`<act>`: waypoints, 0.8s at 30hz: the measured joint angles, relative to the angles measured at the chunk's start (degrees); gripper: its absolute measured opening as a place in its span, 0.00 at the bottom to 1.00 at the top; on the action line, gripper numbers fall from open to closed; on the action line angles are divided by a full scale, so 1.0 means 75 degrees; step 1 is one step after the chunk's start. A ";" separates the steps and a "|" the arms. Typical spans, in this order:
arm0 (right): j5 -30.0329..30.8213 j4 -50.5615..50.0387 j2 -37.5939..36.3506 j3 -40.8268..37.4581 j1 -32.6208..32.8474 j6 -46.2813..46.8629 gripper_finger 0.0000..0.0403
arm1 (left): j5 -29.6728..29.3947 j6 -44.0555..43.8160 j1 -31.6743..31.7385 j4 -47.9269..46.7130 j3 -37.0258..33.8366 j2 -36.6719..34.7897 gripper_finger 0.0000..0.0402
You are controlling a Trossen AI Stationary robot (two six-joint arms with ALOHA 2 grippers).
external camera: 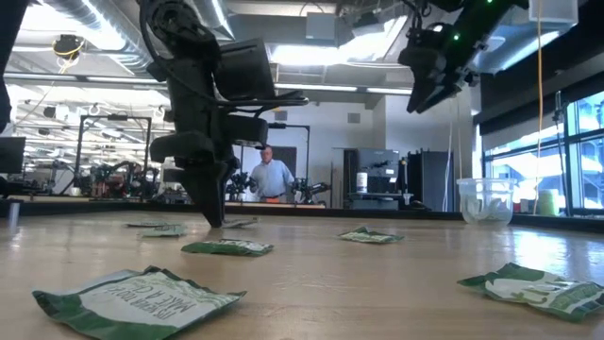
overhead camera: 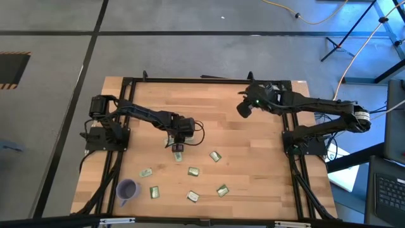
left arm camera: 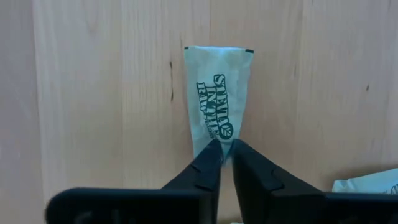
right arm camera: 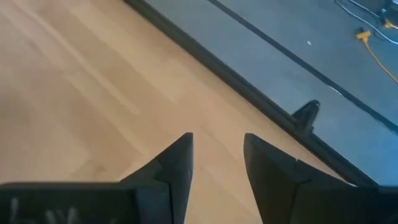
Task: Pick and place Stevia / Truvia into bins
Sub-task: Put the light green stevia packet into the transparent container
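The wooden table (overhead camera: 240, 164) is bounded by a dark frame (overhead camera: 190, 80), and wide bare board is left across its far half and its centre. The right gripper (overhead camera: 243, 107) is held high near the far edge, its fingers parted and empty. The left gripper (overhead camera: 178, 147) is lowered to the board left of centre, clenched on one end of a Stevia sachet (left arm camera: 216, 99). The purple cup (overhead camera: 127, 189) is seen near the front left corner. At least seven further sachets (overhead camera: 193, 171) are scattered toward the near edge, apart from one another.
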 joint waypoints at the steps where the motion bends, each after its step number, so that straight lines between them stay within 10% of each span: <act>1: 0.0000 0.0000 0.0000 0.0000 0.0106 0.0017 0.36 | 0.0005 0.0000 0.0000 -0.0003 0.0000 0.0003 0.05; 9: -0.0159 0.1137 -0.0003 -0.0643 0.1289 -0.0037 0.36 | 0.0000 0.0016 -0.0003 -0.0027 -0.0007 0.0010 0.01; 15: -0.1902 0.3441 0.0000 -0.1810 0.1953 -0.0012 0.36 | -0.0190 0.0443 -0.0064 0.0206 -0.0067 -0.0186 0.01; 24: -0.3182 0.6294 0.0006 -0.2955 0.2290 -0.1063 0.36 | -0.2683 0.1849 -0.0536 0.2682 -0.0047 -0.0583 0.01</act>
